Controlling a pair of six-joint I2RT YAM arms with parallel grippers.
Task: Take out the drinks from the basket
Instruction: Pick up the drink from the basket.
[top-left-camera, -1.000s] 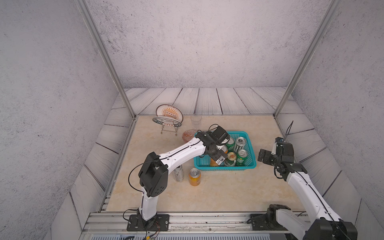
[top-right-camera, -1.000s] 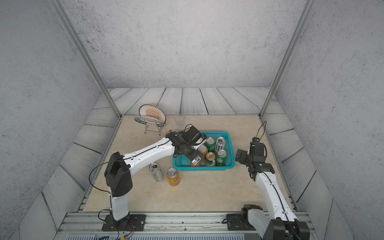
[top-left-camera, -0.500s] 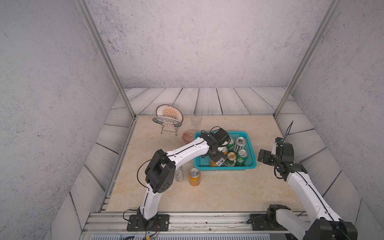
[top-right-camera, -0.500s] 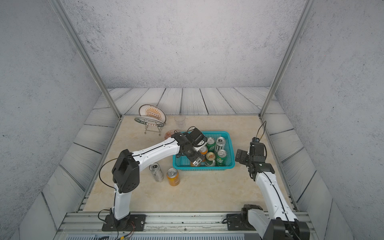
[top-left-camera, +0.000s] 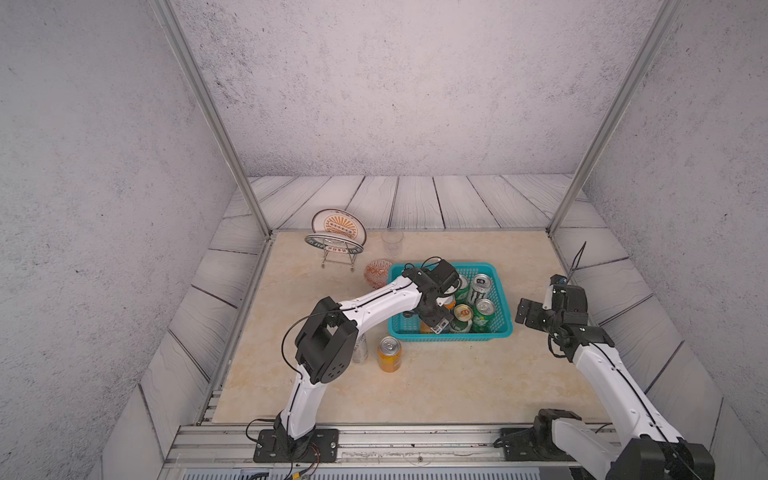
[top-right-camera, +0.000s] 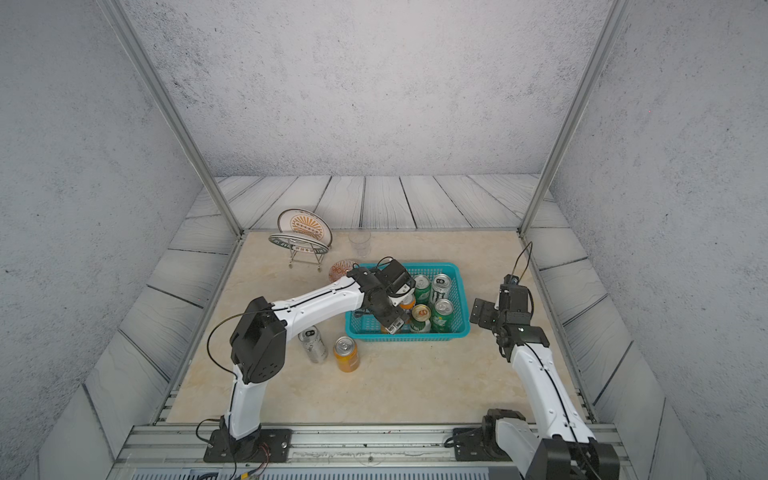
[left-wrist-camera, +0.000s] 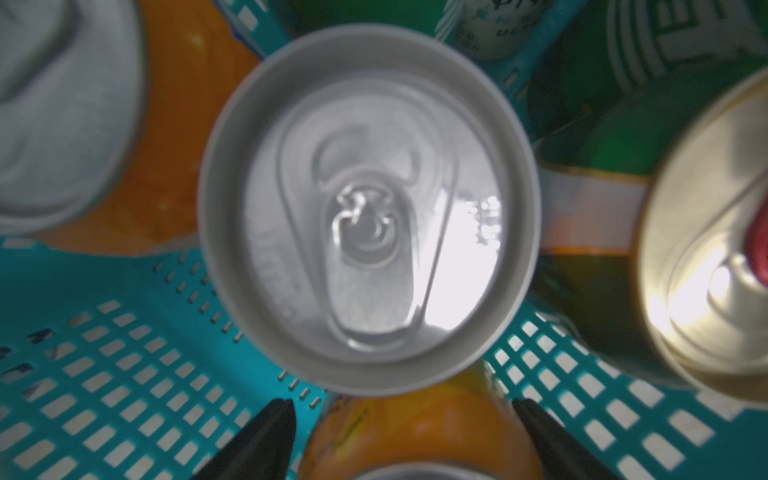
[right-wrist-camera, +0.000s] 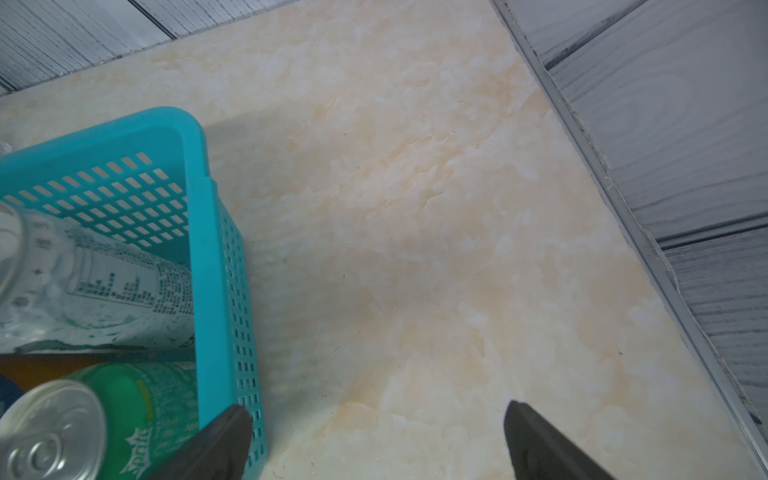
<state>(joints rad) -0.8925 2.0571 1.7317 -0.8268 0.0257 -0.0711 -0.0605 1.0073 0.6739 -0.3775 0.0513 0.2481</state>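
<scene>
Grasp step. Left gripper (left-wrist-camera: 403, 405) inside turquoise perforated plastic basket (top-left-camera: 451, 332), astride orange aluminium can (left-wrist-camera: 415, 434) by its front wall; clamped or not, cannot tell. Right gripper (right-wrist-camera: 378, 415) gaping beside basket. Next: squeeze, lift straight.

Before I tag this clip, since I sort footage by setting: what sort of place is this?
Probably a robot test cell, not a home: grey panel walls on aluminium posts, left arm and right arm bolted to a front rail.
</scene>
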